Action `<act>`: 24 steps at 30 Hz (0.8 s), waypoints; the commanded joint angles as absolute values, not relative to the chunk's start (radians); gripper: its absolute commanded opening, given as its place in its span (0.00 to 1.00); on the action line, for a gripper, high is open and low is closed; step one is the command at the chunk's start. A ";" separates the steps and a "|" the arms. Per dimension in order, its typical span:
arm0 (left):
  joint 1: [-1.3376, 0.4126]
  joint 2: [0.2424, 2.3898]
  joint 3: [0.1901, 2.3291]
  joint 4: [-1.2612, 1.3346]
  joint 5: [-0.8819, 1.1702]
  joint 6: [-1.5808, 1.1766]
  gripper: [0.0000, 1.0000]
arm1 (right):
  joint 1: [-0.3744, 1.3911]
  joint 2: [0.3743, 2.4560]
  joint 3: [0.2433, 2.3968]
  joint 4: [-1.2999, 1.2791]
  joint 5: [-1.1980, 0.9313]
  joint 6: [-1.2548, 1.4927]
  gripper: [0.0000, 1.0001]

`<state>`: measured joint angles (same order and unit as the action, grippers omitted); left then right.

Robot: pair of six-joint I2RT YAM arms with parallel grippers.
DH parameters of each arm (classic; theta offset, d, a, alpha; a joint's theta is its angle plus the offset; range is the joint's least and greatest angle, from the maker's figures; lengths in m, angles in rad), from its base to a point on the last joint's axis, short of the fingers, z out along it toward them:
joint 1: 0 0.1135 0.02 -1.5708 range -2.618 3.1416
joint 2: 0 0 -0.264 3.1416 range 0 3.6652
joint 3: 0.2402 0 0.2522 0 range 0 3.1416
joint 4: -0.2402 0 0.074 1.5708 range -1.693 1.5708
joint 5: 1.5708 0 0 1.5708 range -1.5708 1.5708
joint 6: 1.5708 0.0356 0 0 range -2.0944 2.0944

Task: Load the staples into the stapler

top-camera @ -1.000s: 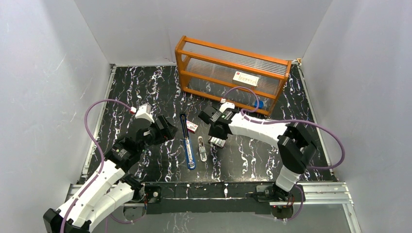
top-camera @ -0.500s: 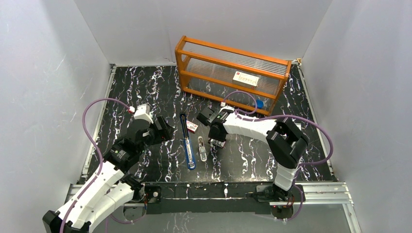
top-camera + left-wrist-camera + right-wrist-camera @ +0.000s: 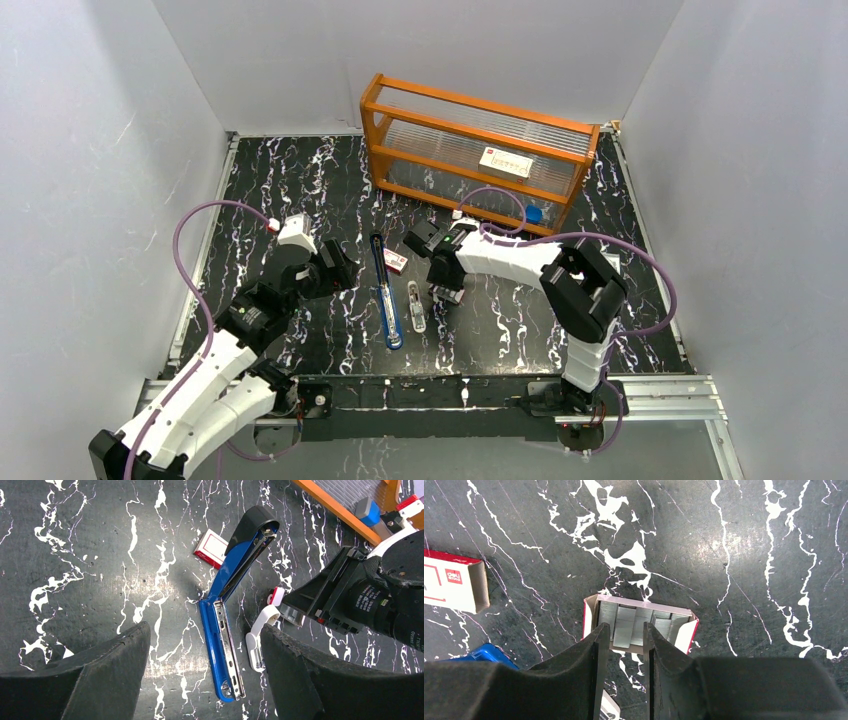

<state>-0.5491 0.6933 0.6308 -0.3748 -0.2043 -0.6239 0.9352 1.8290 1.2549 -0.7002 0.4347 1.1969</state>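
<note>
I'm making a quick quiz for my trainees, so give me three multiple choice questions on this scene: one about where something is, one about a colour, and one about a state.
1. Where are the staples?
A) in the channel of the stapler
B) in an open red-and-white tray on the table
C) scattered loose

2. What colour is the stapler's body?
A) blue
B) green
C) yellow

3. What state is the left end effector in?
A) shut on the stapler
B) shut and empty
C) open, holding nothing

Answers:
1 B: the right wrist view shows the grey strips packed inside the tray.
2 A: the left wrist view shows a blue arm and base, with a black tip.
3 C: its fingers stand wide apart above the table, with the stapler lying below them.
</note>
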 commanded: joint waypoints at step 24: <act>-0.548 0.701 0.641 -0.376 -0.241 -0.605 0.78 | 0.919 1.880 1.328 -0.735 0.433 1.180 0.37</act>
<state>-0.5491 0.6998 0.6312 -0.3752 -0.2211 -0.6163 0.9272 1.8717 1.2869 -0.7071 0.4168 1.1740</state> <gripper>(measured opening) 0.782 0.376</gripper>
